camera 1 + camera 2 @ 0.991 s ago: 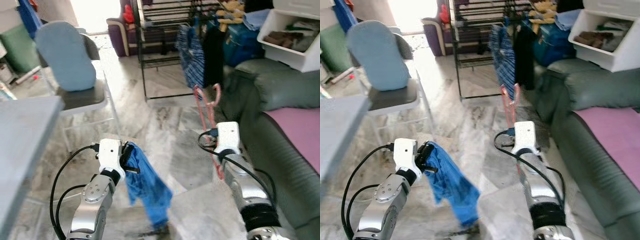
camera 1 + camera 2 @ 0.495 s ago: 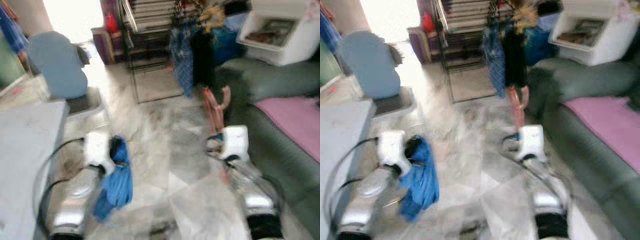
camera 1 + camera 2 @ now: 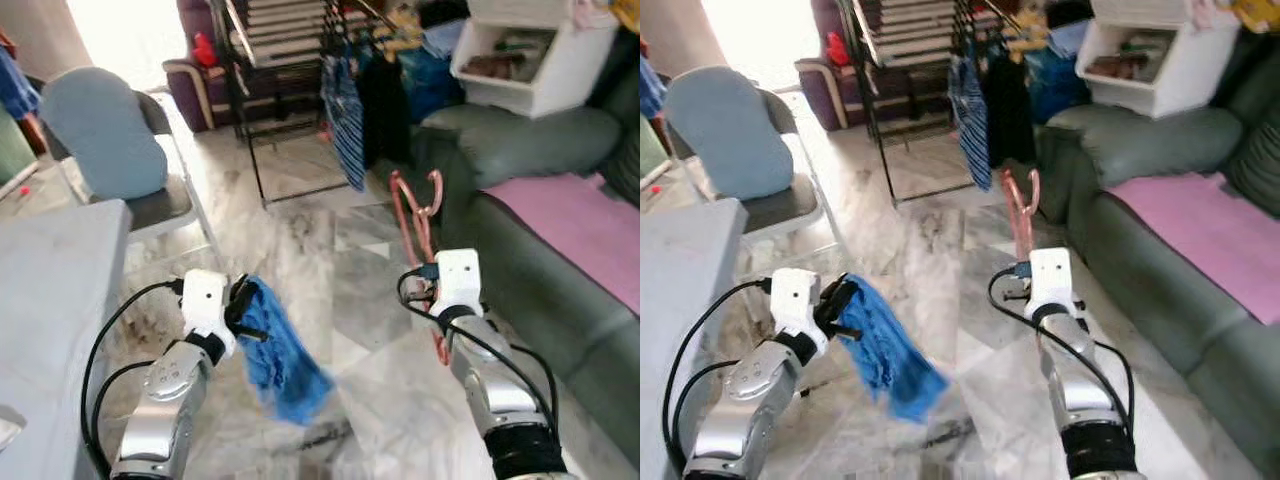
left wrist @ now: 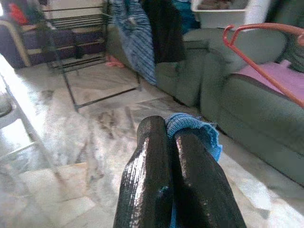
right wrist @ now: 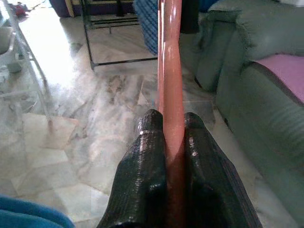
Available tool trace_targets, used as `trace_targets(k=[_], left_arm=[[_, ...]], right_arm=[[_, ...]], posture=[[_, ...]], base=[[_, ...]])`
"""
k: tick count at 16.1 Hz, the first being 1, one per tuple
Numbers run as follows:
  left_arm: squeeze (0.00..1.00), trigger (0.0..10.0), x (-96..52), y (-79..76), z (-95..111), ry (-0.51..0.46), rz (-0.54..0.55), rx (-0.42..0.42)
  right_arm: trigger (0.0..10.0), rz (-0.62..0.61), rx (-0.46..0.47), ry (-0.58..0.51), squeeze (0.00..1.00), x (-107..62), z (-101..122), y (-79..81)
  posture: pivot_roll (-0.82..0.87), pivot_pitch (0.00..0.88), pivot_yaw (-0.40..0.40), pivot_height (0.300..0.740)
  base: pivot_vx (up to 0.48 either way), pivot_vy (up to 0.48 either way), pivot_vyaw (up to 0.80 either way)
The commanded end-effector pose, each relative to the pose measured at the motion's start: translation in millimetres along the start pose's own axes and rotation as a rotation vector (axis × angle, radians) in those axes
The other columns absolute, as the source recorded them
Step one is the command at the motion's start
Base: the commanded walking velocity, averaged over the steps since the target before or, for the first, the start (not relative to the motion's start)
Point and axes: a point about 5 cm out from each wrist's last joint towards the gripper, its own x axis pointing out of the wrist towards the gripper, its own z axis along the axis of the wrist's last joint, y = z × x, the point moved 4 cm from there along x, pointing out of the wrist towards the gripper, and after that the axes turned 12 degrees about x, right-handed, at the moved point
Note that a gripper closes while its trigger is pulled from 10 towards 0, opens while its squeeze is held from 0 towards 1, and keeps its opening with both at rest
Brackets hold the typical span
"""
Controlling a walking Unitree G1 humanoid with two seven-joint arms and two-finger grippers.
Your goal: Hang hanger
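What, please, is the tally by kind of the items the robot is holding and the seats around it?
Hangers: 1, the pink hanger in the right claw.
Cloths: 1, the blue cloth in the left claw.
Chairs: 1, the folding chair.
Sofas: 2, the green sofa and the purple sofa.
Total: 5

The hanger (image 3: 420, 235) runs partly behind the right arm (lower end hidden).
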Motion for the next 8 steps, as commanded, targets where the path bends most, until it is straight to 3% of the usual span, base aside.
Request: trace_targets(k=[1,3,8], left_arm=[[0.00,10.0,0.8,4.2,10.3,-0.041,0.006,0.021],[0.00,10.0,0.6,3.0,11.0,-0.048,0.000,0.011],[0.00,10.0,-0.6,-0.2,10.7,-0.056,-0.014,-0.003]], right_arm=[[10.0,0.012,0.005,-0.018,0.00,1.0,6.4,3.9],[10.0,0.010,0.006,-0.018,0.00,1.1,6.9,3.9],[10.0,0.011,0.008,-0.016,0.00,1.5,6.6,4.6]], posture=[[-0.10,0.000,0.069,0.736],[-0.10,0.000,0.071,0.736],[-0.10,0.000,0.073,0.736]], base=[[0.000,0.000,0.00],[0.129,0.000,0.00],[0.328,0.000,0.00]])
